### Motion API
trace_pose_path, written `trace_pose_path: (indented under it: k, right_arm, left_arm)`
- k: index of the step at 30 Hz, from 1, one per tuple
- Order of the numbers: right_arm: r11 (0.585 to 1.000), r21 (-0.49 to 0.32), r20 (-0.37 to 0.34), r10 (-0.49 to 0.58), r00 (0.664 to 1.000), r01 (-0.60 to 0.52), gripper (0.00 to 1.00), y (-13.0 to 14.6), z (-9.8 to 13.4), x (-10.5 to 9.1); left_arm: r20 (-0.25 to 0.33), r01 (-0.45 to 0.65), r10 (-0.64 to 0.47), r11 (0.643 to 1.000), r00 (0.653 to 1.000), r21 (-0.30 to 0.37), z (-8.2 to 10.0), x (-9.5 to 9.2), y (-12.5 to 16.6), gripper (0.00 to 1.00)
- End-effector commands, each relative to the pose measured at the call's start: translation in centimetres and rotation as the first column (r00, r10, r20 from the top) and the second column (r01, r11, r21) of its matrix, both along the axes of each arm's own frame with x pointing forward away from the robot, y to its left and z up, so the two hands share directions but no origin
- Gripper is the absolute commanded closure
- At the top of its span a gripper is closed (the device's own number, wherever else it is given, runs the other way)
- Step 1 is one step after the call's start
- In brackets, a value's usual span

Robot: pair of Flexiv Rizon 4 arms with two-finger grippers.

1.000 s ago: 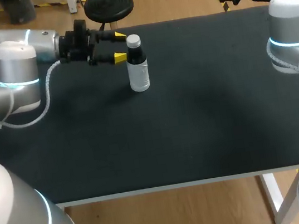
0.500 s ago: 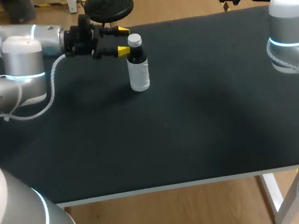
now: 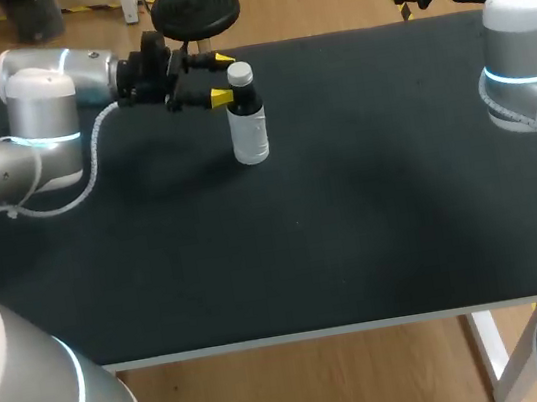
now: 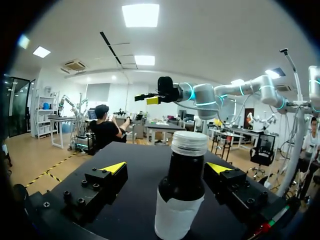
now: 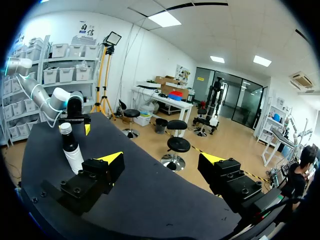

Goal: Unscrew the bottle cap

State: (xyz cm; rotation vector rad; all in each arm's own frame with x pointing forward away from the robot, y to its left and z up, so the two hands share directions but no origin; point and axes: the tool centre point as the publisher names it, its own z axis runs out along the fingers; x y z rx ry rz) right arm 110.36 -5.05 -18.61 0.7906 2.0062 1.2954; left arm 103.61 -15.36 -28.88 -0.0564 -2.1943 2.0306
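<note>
Black table (image 3: pixel 354 229) carries an upright bottle (image 3: pixel 249 128), white cap (image 3: pixel 239 71) on. Left gripper (image 3: pixel 222 78) hangs spread just beside its neck, not touching. Right gripper (image 5: pixel 162 159) is spread, well apart from the bottle.

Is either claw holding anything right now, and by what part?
Nothing is held. The left claw stands open either side of the bottle, at its neck; the right claw is open and empty.

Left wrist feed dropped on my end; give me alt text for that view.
A dark bottle with a white cap and pale label stands upright on the black table between the open fingers of the left gripper, which flank it without touching. The right gripper hangs far off beyond it.
</note>
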Motion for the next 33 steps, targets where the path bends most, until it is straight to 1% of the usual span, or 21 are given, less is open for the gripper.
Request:
trace_pose_path:
  k: [1, 11, 19, 30, 33]
  right_arm:
    - [1.000, -0.001, -0.001, 0.000, 1.000, 0.000, 0.00, 0.0, 0.0, 0.0]
    - [1.000, -0.001, -0.001, 0.000, 1.000, 0.000, 0.00, 0.0, 0.0, 0.0]
    - [1.000, -0.001, -0.001, 0.000, 1.000, 0.000, 0.00, 0.0, 0.0, 0.0]
    - [1.000, -0.001, -0.001, 0.000, 1.000, 0.000, 0.00, 0.0, 0.0, 0.0]
    - [1.000, -0.001, -0.001, 0.000, 1.000, 0.000, 0.00, 0.0, 0.0, 0.0]
  left_arm:
    - [0.002, 0.002, -0.002, 1.000, 1.000, -0.010, -0.2, -0.8, 0.0, 0.00]
    - [0.013, 0.011, -0.011, 1.000, 1.000, -0.021, 0.1, -1.6, -0.8, 0.00]
    - [0.015, 0.021, -0.021, 0.999, 1.000, -0.025, 0.7, -1.0, -1.9, 0.00]
    - [0.003, 0.020, -0.020, 0.999, 1.000, -0.026, 0.5, -1.2, -2.4, 0.00]
    - [-0.003, 0.020, -0.020, 0.999, 1.000, -0.028, 0.1, -1.6, -2.5, 0.00]
